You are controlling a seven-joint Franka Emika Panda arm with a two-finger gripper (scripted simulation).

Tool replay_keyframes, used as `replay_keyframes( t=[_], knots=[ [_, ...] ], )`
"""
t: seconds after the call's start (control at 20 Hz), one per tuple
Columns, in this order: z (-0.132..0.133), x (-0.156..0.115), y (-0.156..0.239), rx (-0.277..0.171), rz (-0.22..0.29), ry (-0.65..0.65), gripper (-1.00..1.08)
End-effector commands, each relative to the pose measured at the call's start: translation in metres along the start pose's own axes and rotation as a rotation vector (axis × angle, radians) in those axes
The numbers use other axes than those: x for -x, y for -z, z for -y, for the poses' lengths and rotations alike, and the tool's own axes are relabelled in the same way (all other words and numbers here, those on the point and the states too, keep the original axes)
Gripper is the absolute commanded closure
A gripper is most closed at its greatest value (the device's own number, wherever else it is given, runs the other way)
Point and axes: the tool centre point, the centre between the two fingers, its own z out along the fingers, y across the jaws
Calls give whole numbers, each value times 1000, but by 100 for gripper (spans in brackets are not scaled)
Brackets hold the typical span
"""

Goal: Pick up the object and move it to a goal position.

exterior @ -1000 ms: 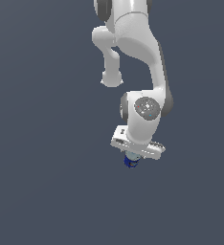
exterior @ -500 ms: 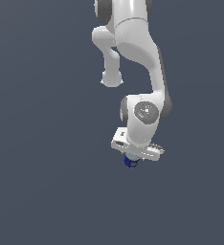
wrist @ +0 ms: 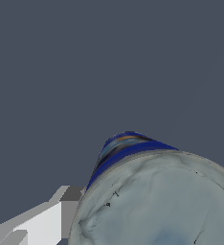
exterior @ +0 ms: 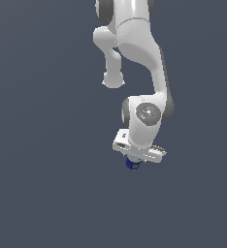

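Plain dark grey backdrop, blue can (exterior: 132, 164) with silver-grey top, pinched by fingers (wrist: 68, 210)

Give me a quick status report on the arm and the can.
Gripper down over the can, one of its fingers against its side. Grip unconfirmed. Can fills the lower right of the wrist view. Nothing else in sight.

That little can (exterior: 132, 163) is mostly hidden in the exterior view, just a bit of blue body with a speck of red poking out low down. From the wrist view, the can (wrist: 152, 196) fills the corner: pale silver-grey round top, scuffed looking, blue side with an orange-ish streak.
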Motion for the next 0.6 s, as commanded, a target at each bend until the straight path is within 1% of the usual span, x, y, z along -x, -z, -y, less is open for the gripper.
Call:
replay_keyframes(
  t=[0.0, 0.3, 0.55],
  knots=[
    [-1, 1, 1, 0, 0, 0, 108],
    [-9, 7, 7, 0, 0, 0, 108],
    [-23, 17, 18, 0, 0, 0, 108]
  ],
)
